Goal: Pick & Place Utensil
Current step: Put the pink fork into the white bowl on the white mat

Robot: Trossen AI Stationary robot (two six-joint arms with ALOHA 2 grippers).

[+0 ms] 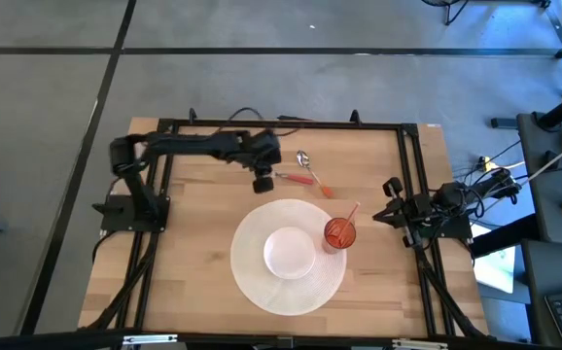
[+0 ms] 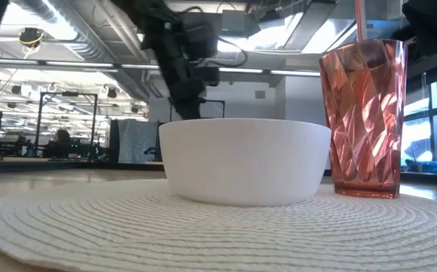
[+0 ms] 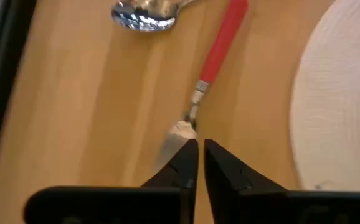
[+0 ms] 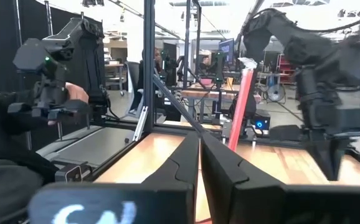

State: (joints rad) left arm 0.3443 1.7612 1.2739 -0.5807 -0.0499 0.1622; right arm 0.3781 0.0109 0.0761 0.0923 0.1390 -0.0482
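A red-handled utensil (image 1: 296, 178) (image 3: 223, 37) lies flat on the wooden table, its metal end (image 3: 179, 132) toward my left gripper. A spoon (image 1: 303, 157) (image 3: 144, 15) lies just beyond it. My left gripper (image 1: 262, 183) (image 3: 200, 152) hangs low over the table with its fingers shut, tips lined up in view with that metal end. A white bowl (image 1: 289, 251) (image 2: 245, 162) sits on a round white placemat (image 1: 252, 282). My right gripper (image 1: 390, 209) (image 4: 200, 149) waits shut at the table's right edge, holding nothing. My left gripper comes slanting down from the table's left, its shut fingertips (image 3: 186, 155) overlapping the red-handled utensil's metal end in my left wrist view. The tips cover the spot, so I cannot tell whether they touch it or are above it. The utensil lies flat on the table.
A red faceted cup (image 1: 339, 233) (image 2: 362, 113) with a straw stands on the placemat's right part beside the bowl. The table's black frame (image 1: 281, 124) runs along the far edge and both sides. Bare wood lies between the utensils and the placemat.
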